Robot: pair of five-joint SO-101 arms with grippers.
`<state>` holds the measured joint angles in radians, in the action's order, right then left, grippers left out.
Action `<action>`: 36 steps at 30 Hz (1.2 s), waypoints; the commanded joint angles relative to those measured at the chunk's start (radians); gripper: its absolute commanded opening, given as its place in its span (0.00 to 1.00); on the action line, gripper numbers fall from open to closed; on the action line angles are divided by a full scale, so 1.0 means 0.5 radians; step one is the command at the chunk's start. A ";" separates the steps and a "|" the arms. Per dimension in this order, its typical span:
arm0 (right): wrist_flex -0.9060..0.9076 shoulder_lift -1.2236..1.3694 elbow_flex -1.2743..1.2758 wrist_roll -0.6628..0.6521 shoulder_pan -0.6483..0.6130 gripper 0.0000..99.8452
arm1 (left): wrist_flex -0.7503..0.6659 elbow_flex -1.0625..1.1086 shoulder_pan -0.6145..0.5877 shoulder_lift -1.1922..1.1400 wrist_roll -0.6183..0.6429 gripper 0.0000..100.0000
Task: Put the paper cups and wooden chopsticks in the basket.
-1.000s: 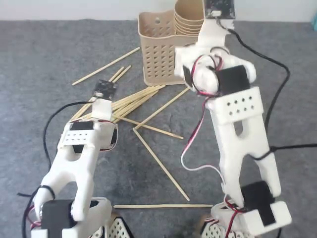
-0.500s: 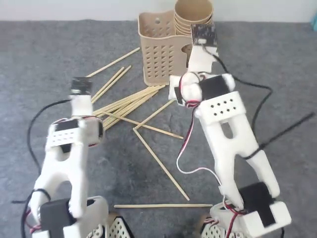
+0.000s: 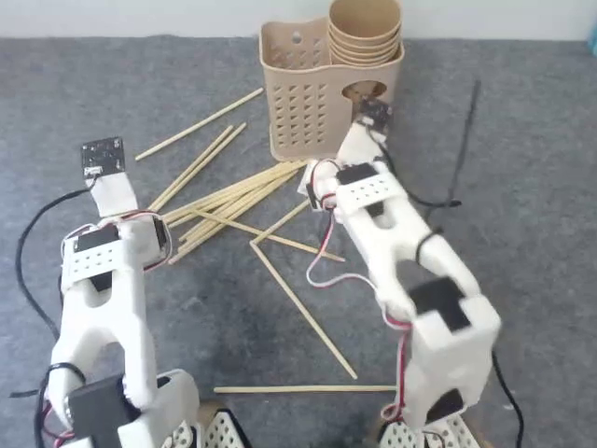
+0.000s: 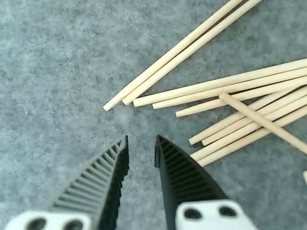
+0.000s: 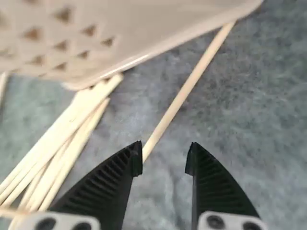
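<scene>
Left jaws slightly apart, empty, chopsticks (image 4: 216, 85) fanned on the table just ahead of the tips; right jaws apart too (nothing held), one chopstick (image 5: 188, 85) running from their gap ahead to the basket (image 5: 120, 28); paper cups (image 3: 365, 33) stacked inside it.

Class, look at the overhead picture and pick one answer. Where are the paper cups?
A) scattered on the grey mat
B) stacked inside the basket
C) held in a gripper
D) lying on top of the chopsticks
B: the paper cups stand nested in one upright stack at one end of the basket, while the chopsticks lie loose on the mat.
</scene>
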<state>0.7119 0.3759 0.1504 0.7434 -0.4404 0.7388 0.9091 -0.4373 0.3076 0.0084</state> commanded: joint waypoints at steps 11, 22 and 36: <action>0.563 0.575 -0.939 0.071 0.020 0.07 | -0.034 -0.087 0.021 -0.009 0.018 0.09; 1.103 0.333 -0.964 0.055 0.008 0.01 | -0.037 -0.084 0.025 -0.012 0.012 0.09; 1.754 -0.348 -0.706 -0.338 0.008 0.01 | 0.015 0.029 0.221 0.147 0.009 0.09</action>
<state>1.5804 0.3437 -0.2639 0.6252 -0.4373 0.7388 0.9076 -0.3775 0.3015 0.0115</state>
